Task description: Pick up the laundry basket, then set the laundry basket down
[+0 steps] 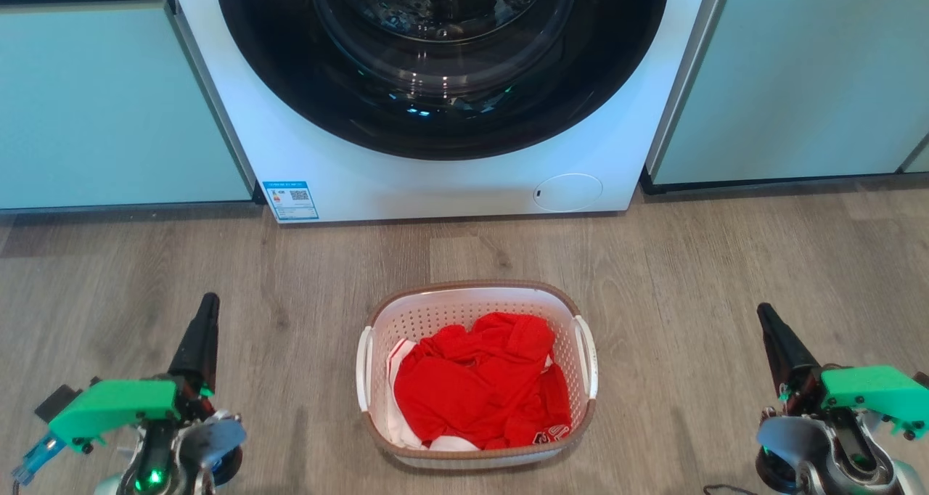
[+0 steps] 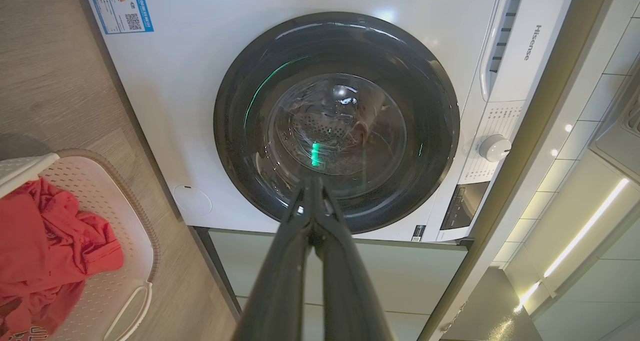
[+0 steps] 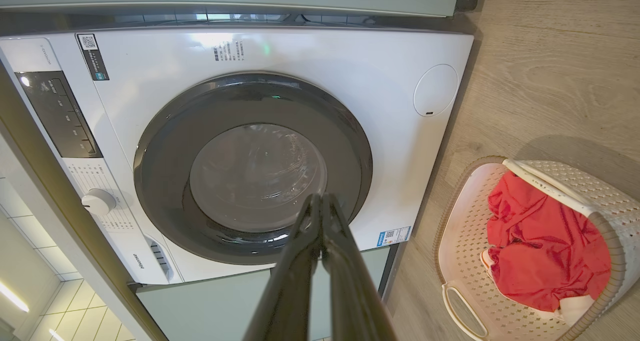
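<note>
The laundry basket [image 1: 464,303] stands on the wooden floor in front of the washing machine, white with perforated walls, a brown rim and two white side handles. Red clothing [image 1: 479,382] lies inside it. My left gripper [image 1: 209,300] is at the lower left, well apart from the basket, fingers pressed together and empty. At the lower right my right gripper [image 1: 763,311] is likewise shut and empty, equally far from the basket. The left wrist view has the basket [image 2: 125,251] at its left edge, and the right wrist view has the basket [image 3: 465,231] at its lower right.
A white front-loading washing machine [image 1: 450,183] with a closed dark round door [image 1: 443,59] stands straight ahead. Pale green cabinet fronts [image 1: 109,103] flank it on both sides. Bare wood floor [image 1: 290,277] lies between the grippers and the basket.
</note>
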### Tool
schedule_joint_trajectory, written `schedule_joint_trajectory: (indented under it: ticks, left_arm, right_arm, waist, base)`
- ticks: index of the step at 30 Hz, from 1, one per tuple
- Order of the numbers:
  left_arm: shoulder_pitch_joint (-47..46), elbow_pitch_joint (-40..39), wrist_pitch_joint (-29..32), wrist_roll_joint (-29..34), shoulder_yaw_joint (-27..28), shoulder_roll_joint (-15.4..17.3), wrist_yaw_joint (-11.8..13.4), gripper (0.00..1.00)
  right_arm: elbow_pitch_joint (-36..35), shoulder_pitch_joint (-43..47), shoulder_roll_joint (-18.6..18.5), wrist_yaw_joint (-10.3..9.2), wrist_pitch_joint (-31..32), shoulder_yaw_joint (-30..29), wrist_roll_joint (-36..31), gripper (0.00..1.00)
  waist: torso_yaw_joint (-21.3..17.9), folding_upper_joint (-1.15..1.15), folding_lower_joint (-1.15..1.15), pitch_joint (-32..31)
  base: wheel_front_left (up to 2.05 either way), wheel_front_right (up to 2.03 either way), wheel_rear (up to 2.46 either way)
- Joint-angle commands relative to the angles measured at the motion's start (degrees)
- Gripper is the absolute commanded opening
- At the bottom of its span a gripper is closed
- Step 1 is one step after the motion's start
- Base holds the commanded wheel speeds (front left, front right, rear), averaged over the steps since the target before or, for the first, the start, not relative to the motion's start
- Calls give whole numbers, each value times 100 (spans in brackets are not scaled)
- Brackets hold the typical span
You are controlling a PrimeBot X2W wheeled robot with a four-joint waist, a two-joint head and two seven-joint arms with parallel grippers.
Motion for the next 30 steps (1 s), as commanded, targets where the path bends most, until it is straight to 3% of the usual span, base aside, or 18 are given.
schedule_joint_trajectory:
  ticks: [1,30]
  left_arm:
    - [-281,-168,45,53,214,25,-39,0]
    - [-281,-168,46,53,215,24,-39,0]
  right_arm:
    - [-194,-275,-44,8,47,94,-62,0]
    - [-194,-275,-43,8,47,93,-62,0]
  waist:
    - [0,0,0,0]
    - [0,0,0,0]
  base:
    - [0,0,0]
    - [0,0,0]
